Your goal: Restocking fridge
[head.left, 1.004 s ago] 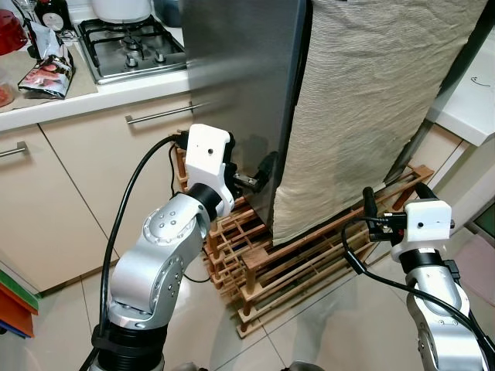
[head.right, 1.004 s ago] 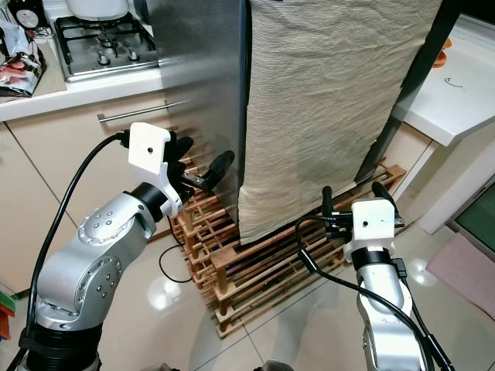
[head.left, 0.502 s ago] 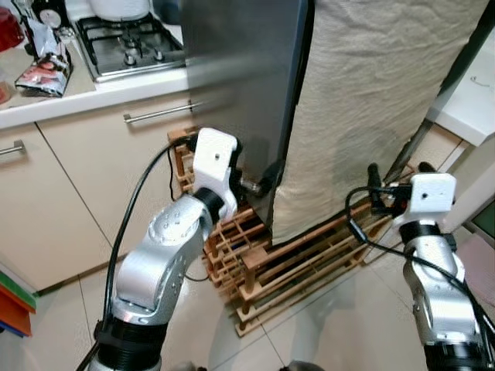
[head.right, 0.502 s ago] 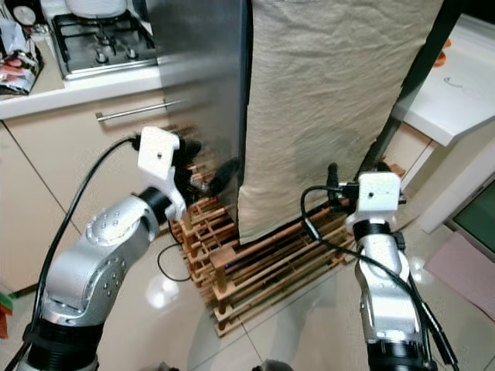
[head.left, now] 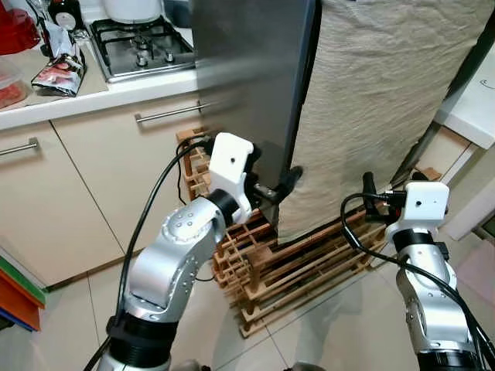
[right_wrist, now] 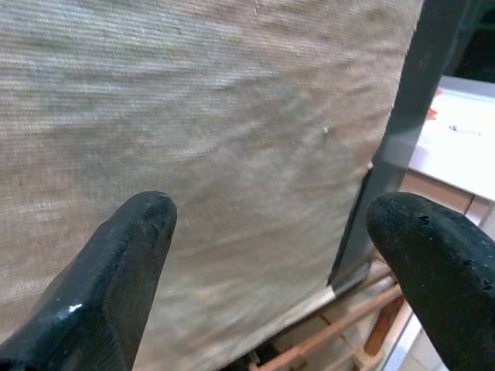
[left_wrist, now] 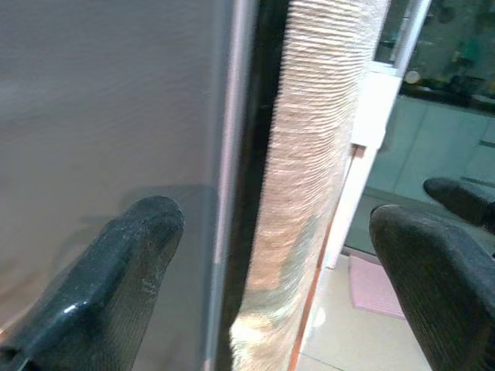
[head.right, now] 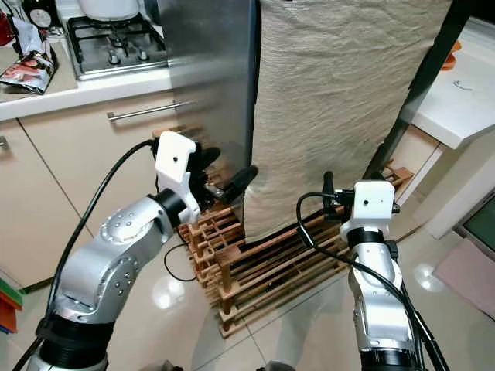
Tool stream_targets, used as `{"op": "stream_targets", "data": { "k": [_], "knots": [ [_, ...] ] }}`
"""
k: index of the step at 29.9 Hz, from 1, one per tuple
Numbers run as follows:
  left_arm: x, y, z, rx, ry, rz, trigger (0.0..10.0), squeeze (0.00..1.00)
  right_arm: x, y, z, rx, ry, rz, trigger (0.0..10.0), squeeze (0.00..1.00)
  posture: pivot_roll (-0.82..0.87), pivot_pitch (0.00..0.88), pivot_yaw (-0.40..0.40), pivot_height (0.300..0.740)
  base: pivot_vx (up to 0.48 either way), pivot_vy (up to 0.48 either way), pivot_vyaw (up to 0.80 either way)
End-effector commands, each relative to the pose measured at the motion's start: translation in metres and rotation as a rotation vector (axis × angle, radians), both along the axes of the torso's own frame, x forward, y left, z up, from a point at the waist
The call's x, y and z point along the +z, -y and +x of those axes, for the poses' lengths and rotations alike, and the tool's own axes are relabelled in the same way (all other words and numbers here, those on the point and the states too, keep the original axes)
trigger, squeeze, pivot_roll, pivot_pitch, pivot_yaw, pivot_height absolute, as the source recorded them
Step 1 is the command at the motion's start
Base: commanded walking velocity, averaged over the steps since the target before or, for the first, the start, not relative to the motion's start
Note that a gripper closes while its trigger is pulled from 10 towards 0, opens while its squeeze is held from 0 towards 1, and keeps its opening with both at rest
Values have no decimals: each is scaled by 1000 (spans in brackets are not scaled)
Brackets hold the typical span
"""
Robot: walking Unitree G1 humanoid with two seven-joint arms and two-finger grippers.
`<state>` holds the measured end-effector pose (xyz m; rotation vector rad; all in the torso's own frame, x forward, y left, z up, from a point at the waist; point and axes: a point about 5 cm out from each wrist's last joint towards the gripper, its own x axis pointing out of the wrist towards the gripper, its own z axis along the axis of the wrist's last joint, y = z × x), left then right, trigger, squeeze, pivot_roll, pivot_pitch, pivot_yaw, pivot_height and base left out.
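The fridge's steel side (head.left: 247,77) stands straight ahead, and a beige cloth (head.left: 387,100) hangs down over its front. My left gripper (head.left: 275,182) is open at the fridge's front corner. In the left wrist view one finger (left_wrist: 116,286) lies against the steel and the other finger (left_wrist: 433,278) sits out past the cloth's edge (left_wrist: 309,193). My right gripper (head.left: 383,192) is open low on the right and points at the cloth (right_wrist: 232,116), with nothing between its fingers.
A wooden slatted rack (head.left: 309,255) lies on the tiled floor at the fridge's foot, under both grippers. Left of the fridge are a counter with a gas hob (head.left: 143,46), a snack packet (head.left: 58,73) and cabinet doors (head.left: 77,178). A white table (head.left: 479,93) stands on the right.
My left gripper has reached further right, from the steel side to the fridge's front corner by the cloth. My right gripper has moved a little towards the cloth. The camera has shifted.
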<state>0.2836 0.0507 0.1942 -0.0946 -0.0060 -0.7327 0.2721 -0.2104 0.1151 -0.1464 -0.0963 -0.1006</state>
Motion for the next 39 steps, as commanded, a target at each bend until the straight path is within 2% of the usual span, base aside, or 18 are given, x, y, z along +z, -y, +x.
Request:
{"op": "stream_targets", "data": {
  "k": [1, 15, 30, 35, 37, 39],
  "knots": [
    [2, 6, 3, -24, 13, 0, 10000, 0, 3, 0, -1, -3, 12, 7, 10000, 0, -82, 2, -6, 711, 0, 0, 0],
    [2, 19, 18, -16, 6, -40, 10000, 0, 1, 1, -4, -8, 8, -4, 10000, 0, -105, 0, 0, 711, 0, 0, 0],
    [11, 28, 16, -96, 28, -64, 10000, 0, -2, -1, -4, -13, 0, -4, 10000, 0, -102, 0, 10, 711, 0, 0, 0],
    [18, 38, 16, -159, 24, -94, 10000, 0, -2, -1, -3, -11, 0, -1, 10000, 0, -98, 0, 10, 711, 0, 0, 0],
    [26, 54, 14, -239, 35, -94, 10000, 0, -4, -2, -1, -6, -9, 0, 10000, 0, -96, 0, 6, 711, 0, 0, 0],
    [29, 59, 14, -257, 39, -95, 10000, 0, -5, -2, -1, -5, -12, 0, 10000, 0, -95, 0, 5, 711, 0, 0, 0]
  ]
}}
